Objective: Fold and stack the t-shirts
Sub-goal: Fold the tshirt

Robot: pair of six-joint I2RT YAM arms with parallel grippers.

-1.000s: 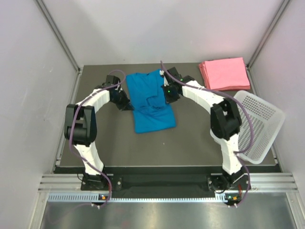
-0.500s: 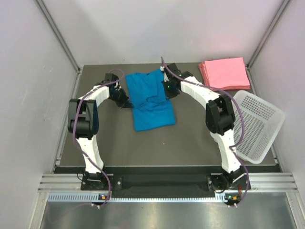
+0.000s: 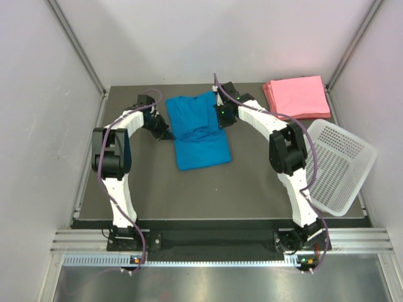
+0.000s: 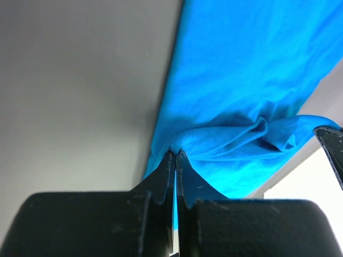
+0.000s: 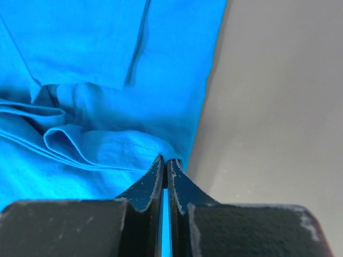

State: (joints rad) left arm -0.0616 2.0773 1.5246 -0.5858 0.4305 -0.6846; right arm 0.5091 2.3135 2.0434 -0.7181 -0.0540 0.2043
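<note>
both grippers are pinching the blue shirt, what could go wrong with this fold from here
1. The left gripper and right gripper each pinch only a thin bit of the blue t-shirt at its side edges, so either edge may slip out mid-fold.
2. The cloth is bunched and creased between the two grips, so the fold may come out uneven unless pulled flat.

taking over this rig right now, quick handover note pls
Left gripper: jaws shut on the left edge of the blue shirt.
Right gripper: jaws shut on its right edge.
Blue shirt lies at centre-back of the table, bunched between the two grips.
Pink stack sits in the far right corner, with the basket just in front of it.
Done: pink shirts folded and stacked.
Left: finish folding the blue shirt, then place it on the pink stack.
</note>
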